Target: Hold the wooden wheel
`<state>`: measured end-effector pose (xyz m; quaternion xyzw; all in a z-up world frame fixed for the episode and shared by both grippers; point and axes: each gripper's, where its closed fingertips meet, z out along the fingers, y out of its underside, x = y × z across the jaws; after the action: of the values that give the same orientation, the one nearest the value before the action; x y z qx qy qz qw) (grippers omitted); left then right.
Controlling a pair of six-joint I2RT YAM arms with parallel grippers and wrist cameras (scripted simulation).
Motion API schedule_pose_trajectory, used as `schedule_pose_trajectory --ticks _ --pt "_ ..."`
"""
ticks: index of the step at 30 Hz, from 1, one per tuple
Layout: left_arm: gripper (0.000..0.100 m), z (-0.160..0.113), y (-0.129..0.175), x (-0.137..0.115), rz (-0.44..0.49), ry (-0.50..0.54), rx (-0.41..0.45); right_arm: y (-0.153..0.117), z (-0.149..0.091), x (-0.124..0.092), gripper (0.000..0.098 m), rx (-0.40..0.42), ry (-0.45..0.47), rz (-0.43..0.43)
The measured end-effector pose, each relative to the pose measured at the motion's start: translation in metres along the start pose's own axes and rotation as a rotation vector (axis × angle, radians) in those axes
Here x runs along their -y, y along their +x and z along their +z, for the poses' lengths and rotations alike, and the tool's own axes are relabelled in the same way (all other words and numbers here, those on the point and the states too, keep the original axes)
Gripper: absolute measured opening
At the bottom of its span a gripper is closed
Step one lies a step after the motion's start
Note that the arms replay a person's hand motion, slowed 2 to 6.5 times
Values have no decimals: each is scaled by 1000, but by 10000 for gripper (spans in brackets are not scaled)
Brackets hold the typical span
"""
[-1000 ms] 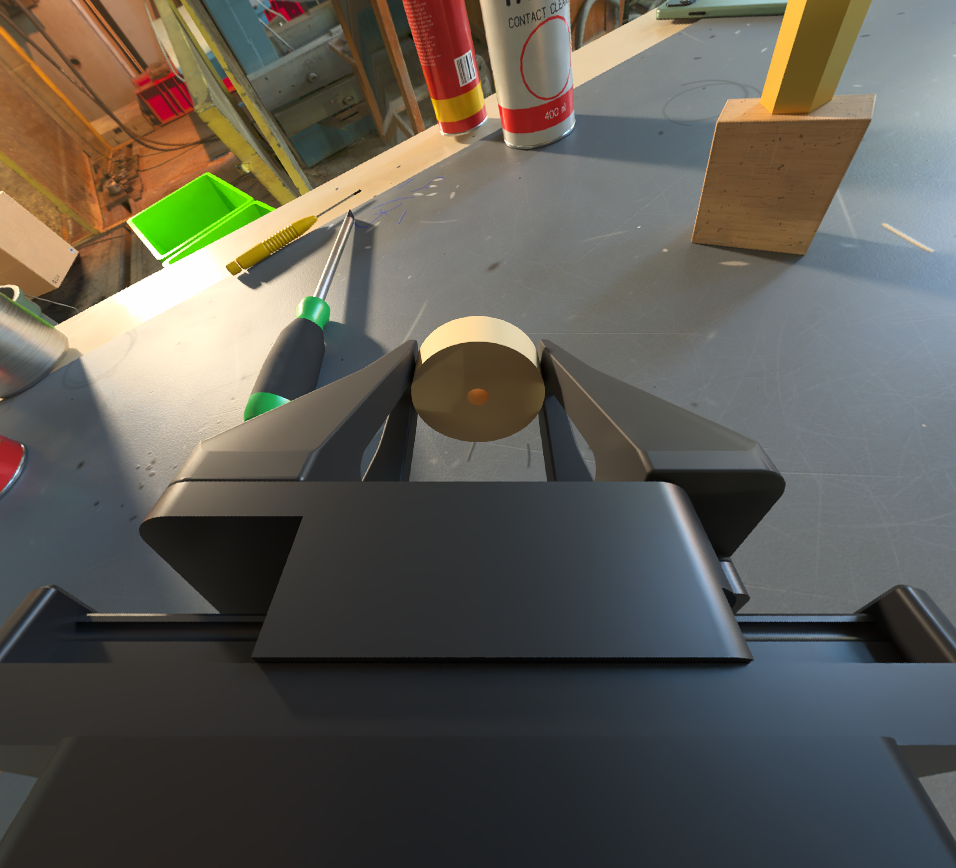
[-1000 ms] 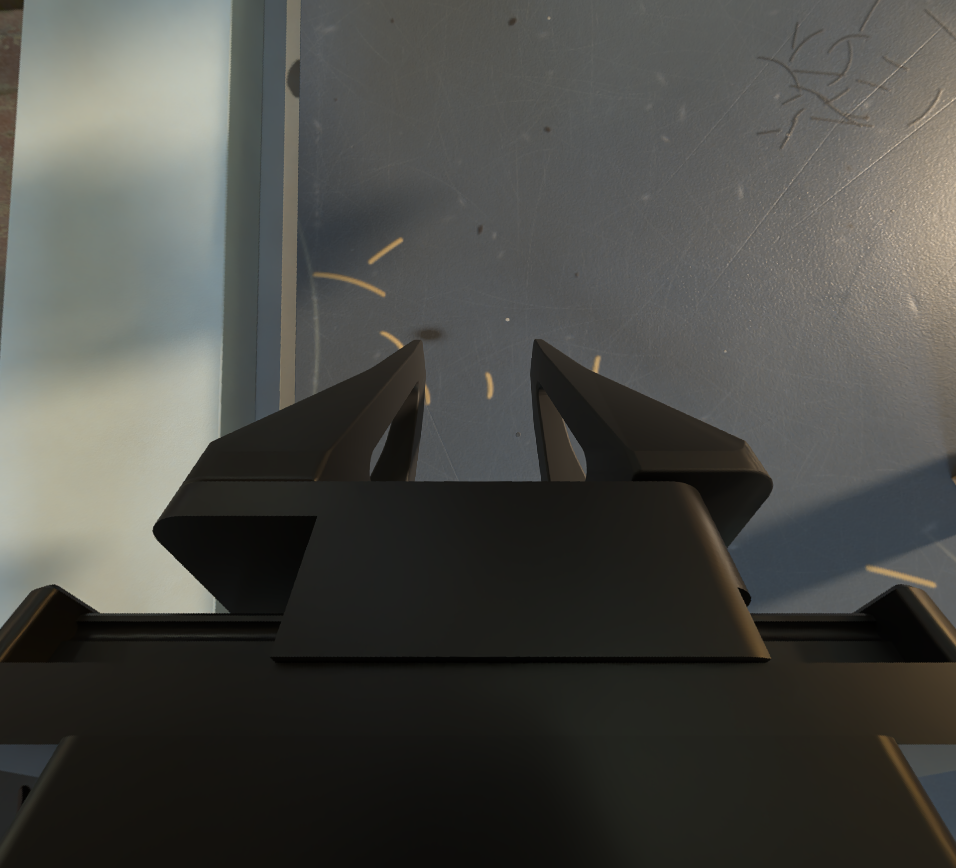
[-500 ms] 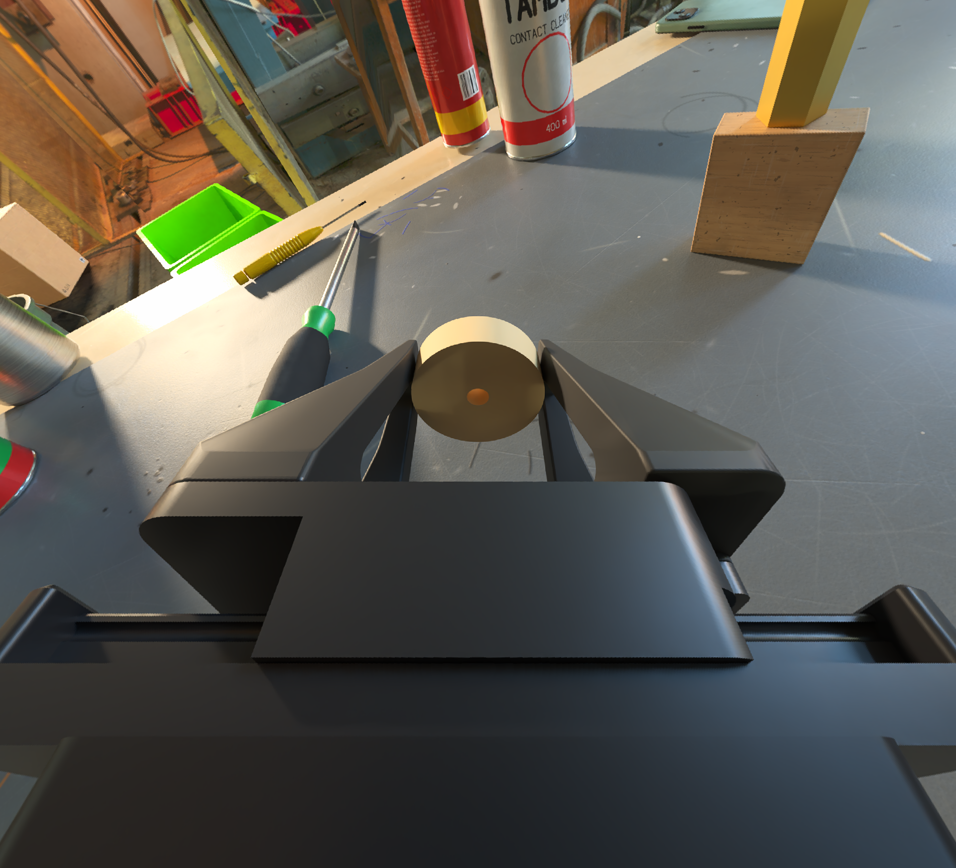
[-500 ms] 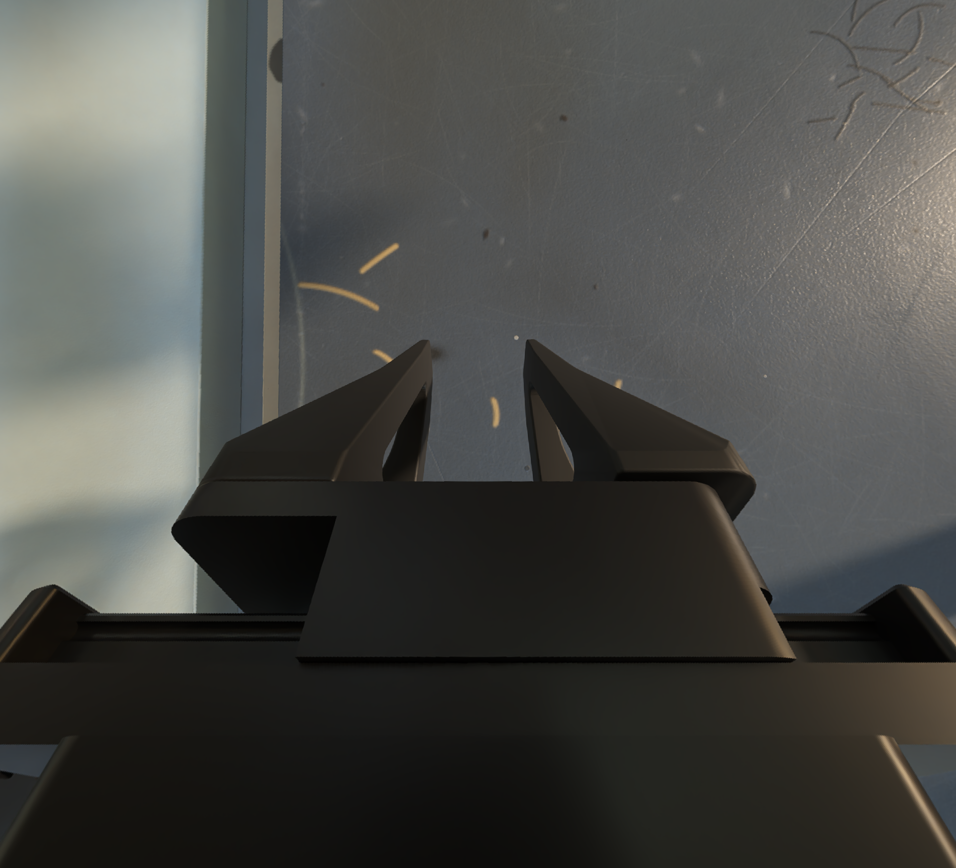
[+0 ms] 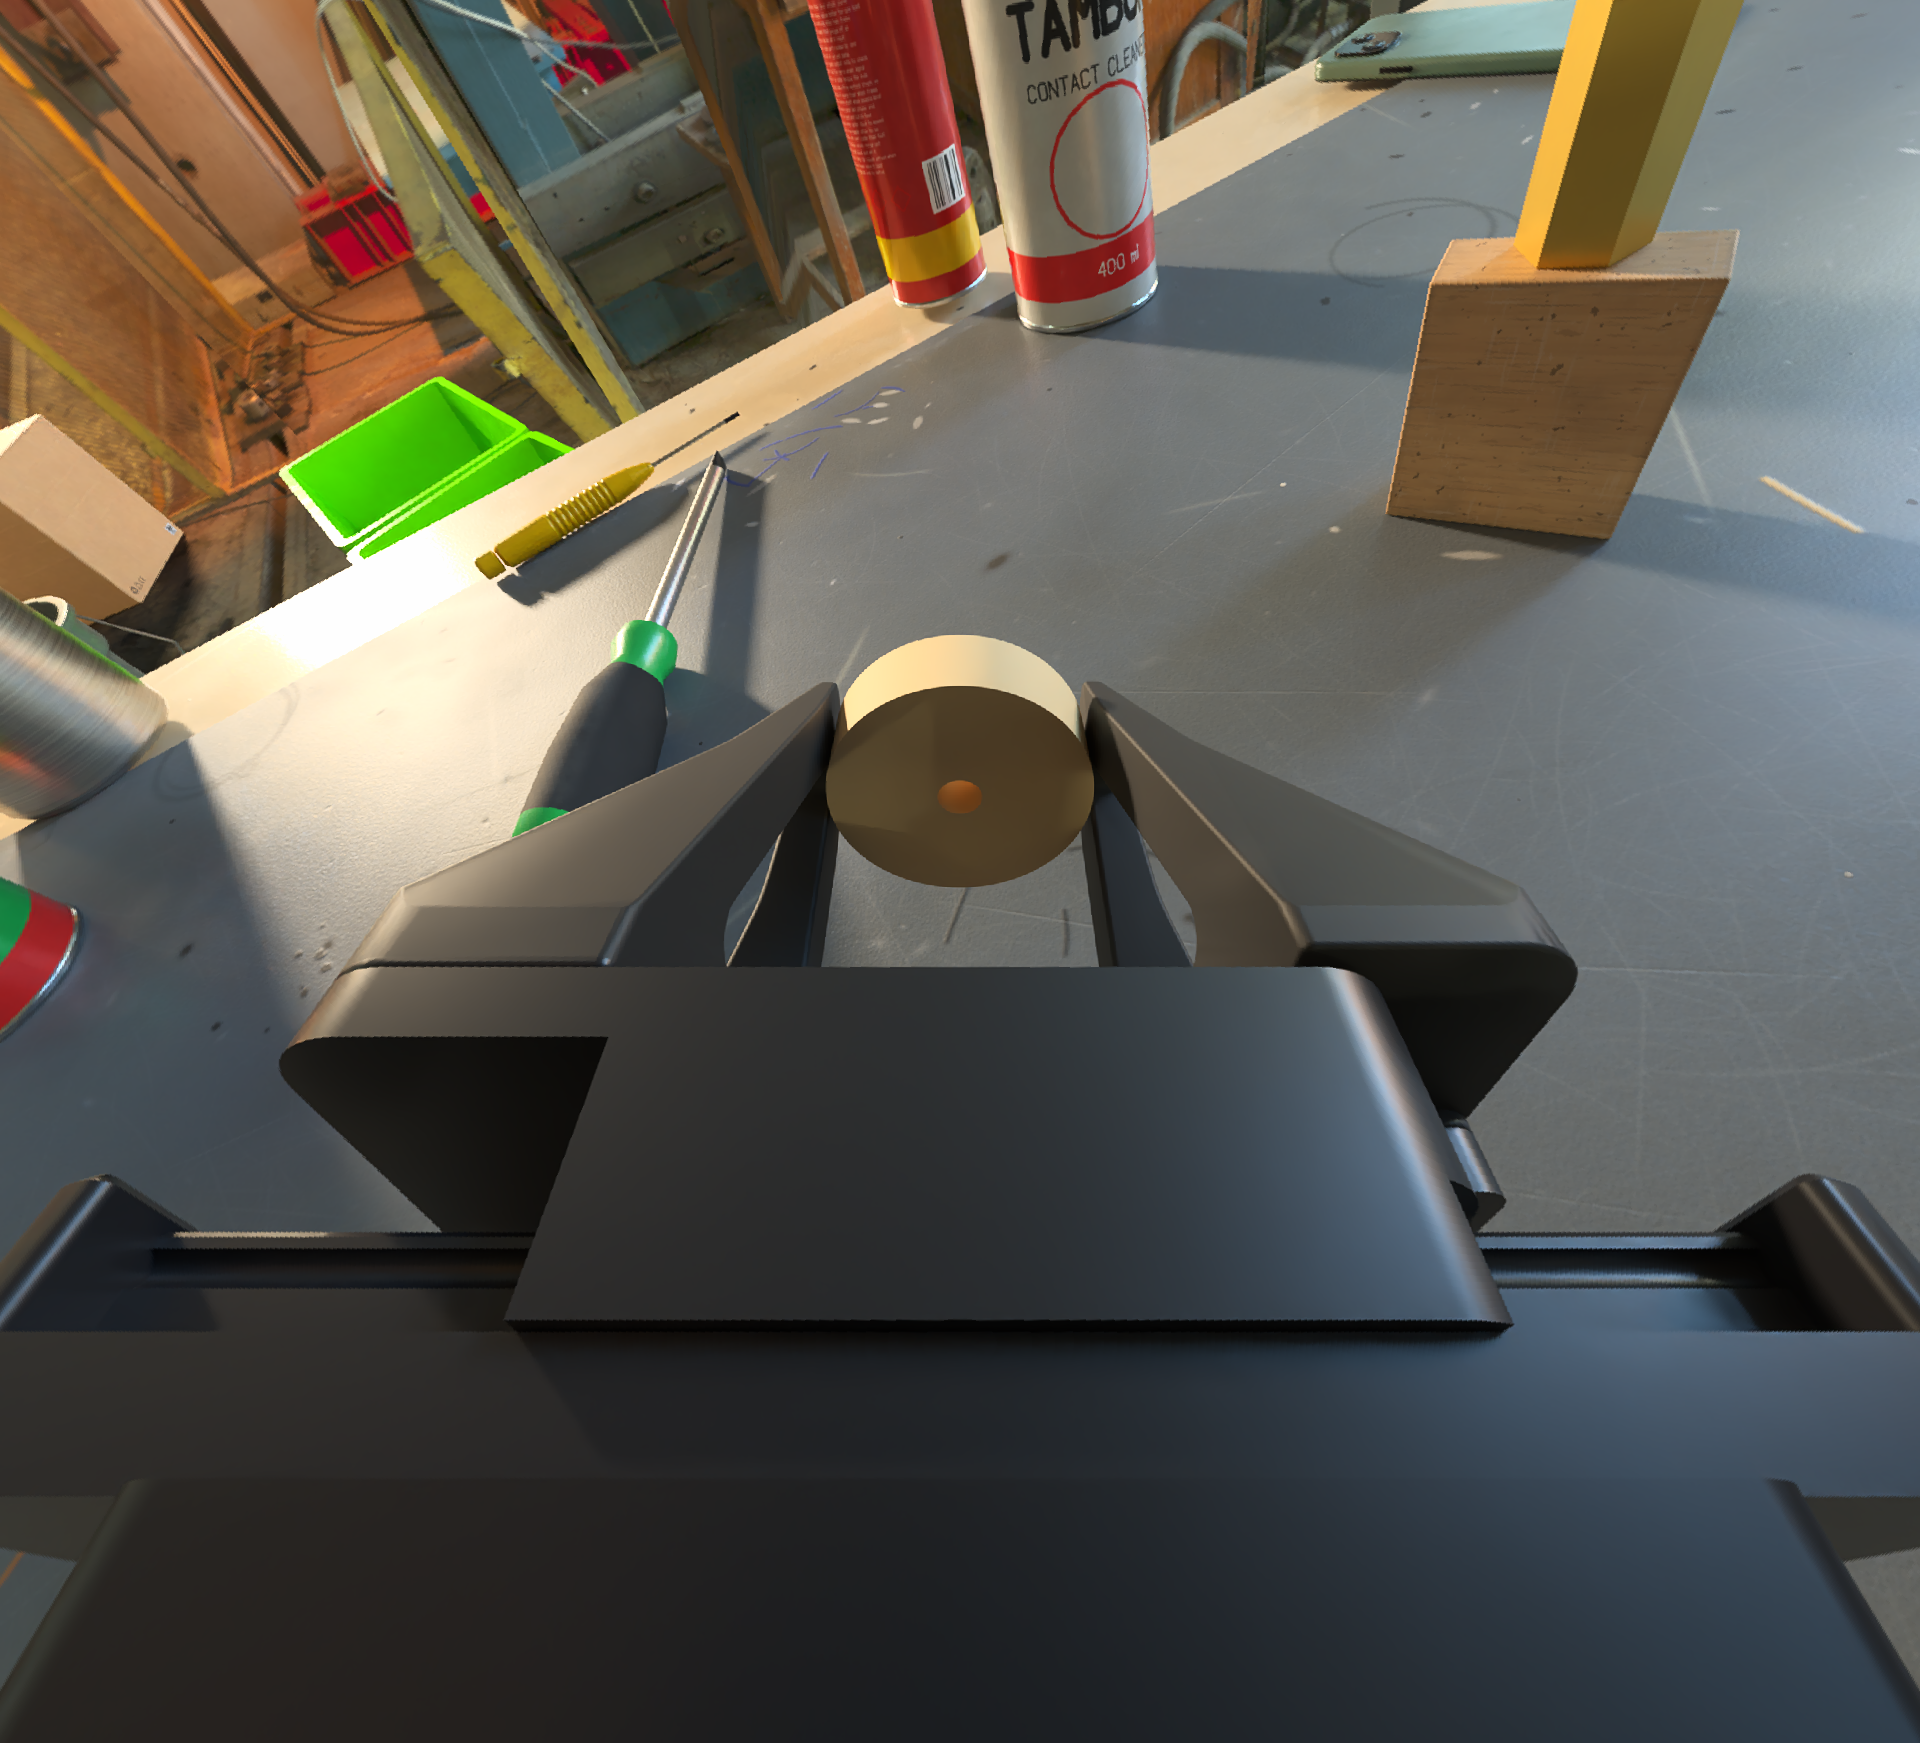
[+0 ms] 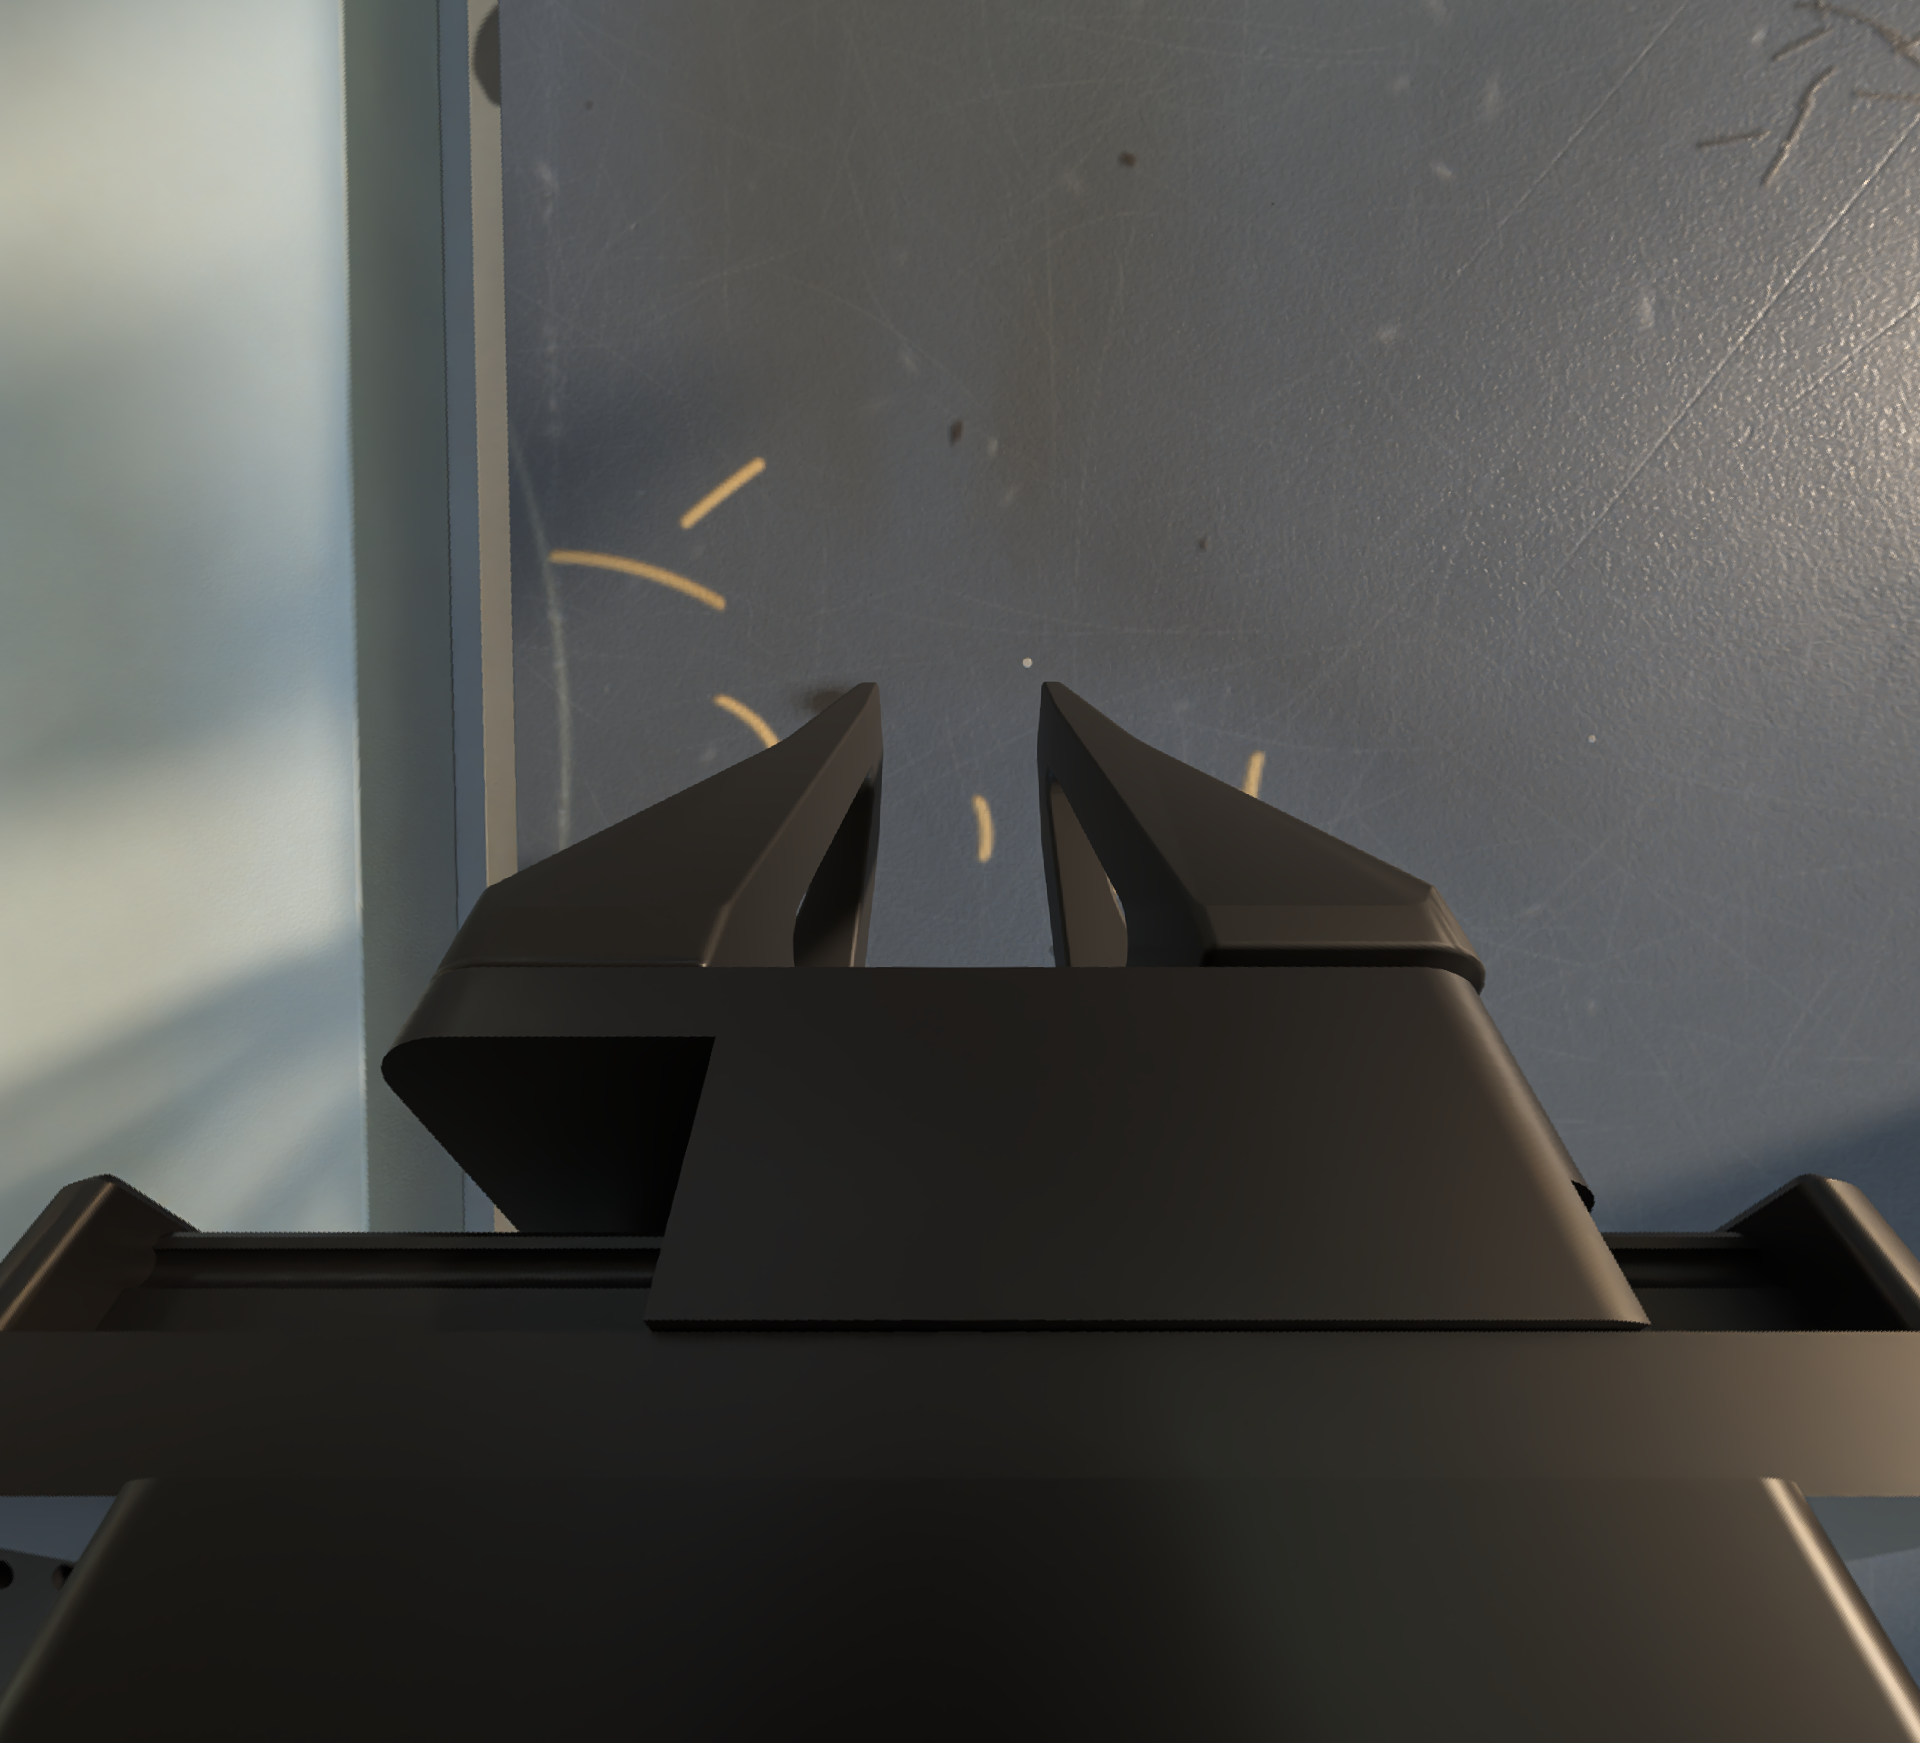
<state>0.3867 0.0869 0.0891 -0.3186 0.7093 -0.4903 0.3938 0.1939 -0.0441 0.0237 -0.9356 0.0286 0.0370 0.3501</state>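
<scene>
One wooden wheel (image 5: 958,763), and it's clamped between the two fingers of the left gripper (image 5: 960,727), flat face w/ its small centre hole toward the wrist cam, rim pressed on both sides. It looks lifted clear of the grey bench (image 5: 1351,758), tho how high I can't tell. So the task reads as basically done: grasp made, wheel held; what's left is just not dropping it.

Right gripper (image 6: 958,691): fingers parted w/ a narrow gap, nothing between them, pointing down at bare bench near its pale edge strip. It plays no part in the hold.

Counting outward, left wrist view:
- 2 screwdrivers: a black/green one (image 5: 623,717) just left of the fingers, a thin yellow one (image 5: 582,514) beyond it at the bench edge.
- 1 wooden block (image 5: 1538,394) farther right, w/ 1 yellow hex tube (image 5: 1621,114) standing tilted on top.
- 2 spray cans at the far edge: red/yellow (image 5: 883,72) and white/red (image 5: 1060,93), just beside each other.
- 1 green phone (image 5: 1455,46) at the far corner.
- 1 bright green bin (image 5: 405,467) off the bench, below.
</scene>
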Motion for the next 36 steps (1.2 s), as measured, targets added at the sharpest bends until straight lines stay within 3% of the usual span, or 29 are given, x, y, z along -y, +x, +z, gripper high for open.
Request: schedule_pose_trajectory --ticks 9,16,21,30,36 --pt "381 0 0 0 0 1 0 10 -3 -1 227 -29 -2 38" --pt "381 0 0 0 0 2 0 40 -18 5 205 -157 17 107" --pt "381 0 0 0 0 2 0 82 -47 22 195 -311 86 211" --pt "380 0 0 0 0 2 1 154 -119 65 193 -504 335 470" --pt "380 -1 0 -1 -3 0 0 189 -149 75 193 -608 367 580"
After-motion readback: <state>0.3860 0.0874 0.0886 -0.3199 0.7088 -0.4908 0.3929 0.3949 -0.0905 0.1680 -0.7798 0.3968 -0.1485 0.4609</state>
